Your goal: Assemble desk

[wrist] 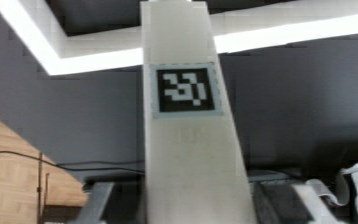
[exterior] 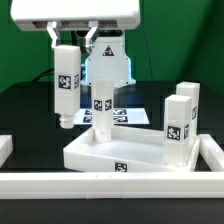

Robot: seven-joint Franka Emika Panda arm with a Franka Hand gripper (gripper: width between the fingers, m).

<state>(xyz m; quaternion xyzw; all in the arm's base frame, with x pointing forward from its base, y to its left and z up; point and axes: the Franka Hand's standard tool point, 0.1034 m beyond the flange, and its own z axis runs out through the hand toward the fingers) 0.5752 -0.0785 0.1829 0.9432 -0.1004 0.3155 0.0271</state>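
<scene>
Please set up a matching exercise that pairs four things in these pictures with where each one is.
Things:
1. held leg
2. lone leg
3. pair of legs
4. marker board

Places:
a. flat on the table behind the desk top
b. upright, side by side, at the exterior view's right end of the desk top
c. in the air, clamped in the gripper, at the exterior view's left
d. upright by itself at the desk top's back left corner

Pairs: 1-c, 2-d, 3-b, 4-a

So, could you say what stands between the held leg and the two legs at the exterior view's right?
One upright leg on the desk top, seen in the exterior view.
</scene>
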